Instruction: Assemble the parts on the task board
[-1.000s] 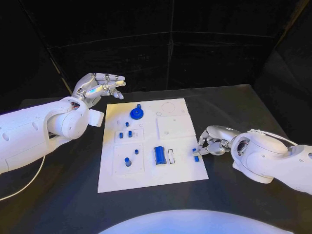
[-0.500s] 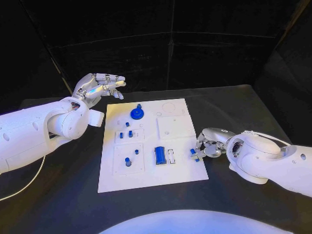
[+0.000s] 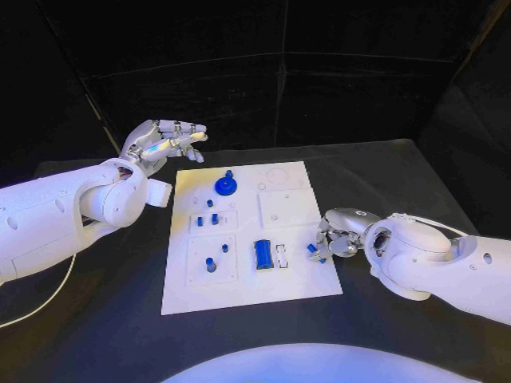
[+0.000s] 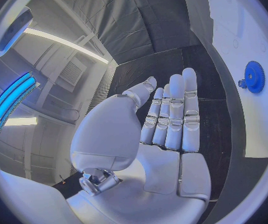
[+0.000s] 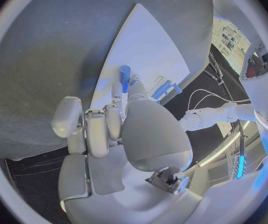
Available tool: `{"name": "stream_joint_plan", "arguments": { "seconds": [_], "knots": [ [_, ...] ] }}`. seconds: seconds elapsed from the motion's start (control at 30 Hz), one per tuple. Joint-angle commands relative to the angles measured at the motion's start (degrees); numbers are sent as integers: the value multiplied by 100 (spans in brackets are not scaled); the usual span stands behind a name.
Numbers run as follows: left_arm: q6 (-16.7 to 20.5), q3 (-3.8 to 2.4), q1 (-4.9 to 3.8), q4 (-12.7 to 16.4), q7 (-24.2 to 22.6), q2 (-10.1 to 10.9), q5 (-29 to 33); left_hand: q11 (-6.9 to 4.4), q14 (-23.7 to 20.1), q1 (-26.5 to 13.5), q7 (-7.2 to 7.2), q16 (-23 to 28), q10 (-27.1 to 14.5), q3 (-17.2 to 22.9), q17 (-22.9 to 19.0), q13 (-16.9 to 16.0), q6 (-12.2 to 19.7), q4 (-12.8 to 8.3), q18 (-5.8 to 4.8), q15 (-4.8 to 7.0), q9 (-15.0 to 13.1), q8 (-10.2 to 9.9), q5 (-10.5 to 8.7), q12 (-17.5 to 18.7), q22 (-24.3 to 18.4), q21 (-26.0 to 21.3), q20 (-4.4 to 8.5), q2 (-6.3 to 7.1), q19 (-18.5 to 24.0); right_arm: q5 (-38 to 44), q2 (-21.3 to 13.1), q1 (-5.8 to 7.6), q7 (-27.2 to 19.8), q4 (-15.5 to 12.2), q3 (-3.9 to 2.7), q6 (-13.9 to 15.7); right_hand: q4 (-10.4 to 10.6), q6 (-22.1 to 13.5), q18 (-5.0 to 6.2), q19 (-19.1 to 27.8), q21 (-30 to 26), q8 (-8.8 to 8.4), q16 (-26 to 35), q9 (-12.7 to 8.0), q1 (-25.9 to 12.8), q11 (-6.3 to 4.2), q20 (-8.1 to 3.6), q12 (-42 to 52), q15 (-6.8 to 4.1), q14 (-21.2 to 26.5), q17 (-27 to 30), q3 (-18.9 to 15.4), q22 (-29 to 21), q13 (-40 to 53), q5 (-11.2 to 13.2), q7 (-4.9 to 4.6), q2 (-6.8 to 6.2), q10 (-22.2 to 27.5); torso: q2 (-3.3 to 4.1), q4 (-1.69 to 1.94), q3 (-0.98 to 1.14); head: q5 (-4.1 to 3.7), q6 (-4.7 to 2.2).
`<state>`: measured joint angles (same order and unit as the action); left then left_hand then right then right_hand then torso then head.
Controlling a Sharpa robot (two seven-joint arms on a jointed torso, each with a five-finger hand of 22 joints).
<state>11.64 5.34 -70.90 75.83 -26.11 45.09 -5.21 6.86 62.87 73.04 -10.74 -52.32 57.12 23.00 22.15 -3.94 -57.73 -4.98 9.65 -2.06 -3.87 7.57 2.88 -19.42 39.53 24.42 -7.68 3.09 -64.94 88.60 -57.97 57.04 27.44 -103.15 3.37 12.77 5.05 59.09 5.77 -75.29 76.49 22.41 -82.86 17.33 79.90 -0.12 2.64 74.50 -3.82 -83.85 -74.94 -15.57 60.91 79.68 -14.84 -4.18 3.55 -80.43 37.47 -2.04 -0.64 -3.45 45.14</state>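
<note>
The white task board point(image 3: 290, 209) lies in the middle of the black table. On it stand a blue gear point(image 3: 224, 185), two small blue pegs point(image 3: 206, 219), a long blue block point(image 3: 260, 254) and low blue pegs point(image 3: 208, 264). My right hand point(image 3: 334, 238) sits at the board's right edge and pinches a small blue peg point(image 3: 314, 251); in the right wrist view the peg point(image 5: 124, 78) sticks out past the fingertips point(image 5: 117, 100) over the board point(image 5: 152, 45). My left hand point(image 3: 164, 142) hangs raised beyond the board's far left corner, fingers stretched out point(image 4: 174, 114), holding nothing. The gear point(image 4: 254, 77) appears beside it.
Black table point(image 3: 417, 183) surrounds the board on all sides, with dark curtains behind. A white cable point(image 3: 31, 307) trails under the left arm near the table's left side.
My right hand has slid a little to the left, over the board's right edge, with the blue peg still in its fingers. The left hand has stayed in place.
</note>
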Motion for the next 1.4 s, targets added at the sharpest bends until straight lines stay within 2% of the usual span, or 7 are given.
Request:
{"name": "stream_joint_plan", "arguments": {
  "seconds": [0.03,0.2,0.33,0.47,0.63,1.0,1.4],
  "knots": [
    [-65,1,-6,-2,-24,-5,7,2,-36,-1,17,-20,-30,-26,-6,-5,22,-11,78,-19,-4,28,15,-16,-5,-38,-22,-45,-5,247,16,-59,220,41,52,-326,-98,0,-12,-21,-23,-90,31,-155,348,-50,-42,-47,-47,-354,-159,49,6,-650,0,41,234,6,4,0,1,6,0],
    [-65,10,-6,-3,-22,-5,7,2,-36,-1,17,-20,-30,-26,-6,-5,22,-11,78,-19,-4,28,15,-16,-5,-38,-22,-45,-5,266,13,-60,252,-18,51,-343,-214,5,-13,-22,-30,-143,38,-174,490,-55,-53,-73,-54,-353,-157,200,2,-658,-177,40,281,24,2,-8,2,22,-3],
    [-66,16,-4,-7,-20,-7,7,2,-36,-1,17,-20,-30,-26,-6,-5,22,-11,78,-19,-4,28,15,-16,-5,-38,-22,-45,-5,-110,-25,-59,239,-98,50,-281,-180,22,-21,-51,-9,-171,7,-184,433,-60,-56,-43,-55,-366,-213,278,46,-623,-304,46,337,-2,-2,-14,4,31,2],
    [-70,22,-4,-5,-20,-14,7,2,-36,-1,17,-20,-30,-26,-6,-5,22,-11,78,-19,-4,28,15,-16,-5,-38,-22,-45,-5,-507,-62,-56,188,-198,49,-97,-158,-2,-24,-64,-1,-227,-10,-203,379,-53,-58,-25,-57,-374,-243,363,61,-599,-463,39,344,-19,1,-3,-5,27,-3],
    [-57,27,-4,-6,-8,-16,7,3,-39,-6,16,-24,-33,-32,-12,-5,24,-5,78,-20,-3,32,16,-22,-14,-44,-23,-50,-8,-1021,-98,-54,157,-303,47,182,-154,-16,-25,-72,4,-280,-20,-219,352,-48,-56,-23,-50,-378,-262,489,70,-589,-651,28,338,-20,2,11,-3,52,1],
    [-46,30,-4,17,-6,2,7,3,-39,-6,16,-24,-33,-32,-12,-5,24,-5,78,-20,-3,32,16,-22,-14,-44,-23,-50,-8,-1700,-39,-51,-234,-338,46,1048,-37,14,-42,-127,55,-312,-82,-216,155,-45,-53,76,-47,-402,-368,603,169,-490,-678,28,300,-93,0,-10,-7,101,-1],
    [-52,31,-5,41,-9,15,7,3,-39,-6,16,-24,-33,-32,-12,-5,24,-5,78,-20,-3,32,16,-22,-14,-44,-23,-50,-8,-2238,226,-51,-361,-254,46,1102,39,24,-41,-128,57,-328,-85,-212,47,-44,-52,69,-46,-402,-372,654,167,-495,-707,28,278,-92,6,-7,1,139,8]
  ]
}}
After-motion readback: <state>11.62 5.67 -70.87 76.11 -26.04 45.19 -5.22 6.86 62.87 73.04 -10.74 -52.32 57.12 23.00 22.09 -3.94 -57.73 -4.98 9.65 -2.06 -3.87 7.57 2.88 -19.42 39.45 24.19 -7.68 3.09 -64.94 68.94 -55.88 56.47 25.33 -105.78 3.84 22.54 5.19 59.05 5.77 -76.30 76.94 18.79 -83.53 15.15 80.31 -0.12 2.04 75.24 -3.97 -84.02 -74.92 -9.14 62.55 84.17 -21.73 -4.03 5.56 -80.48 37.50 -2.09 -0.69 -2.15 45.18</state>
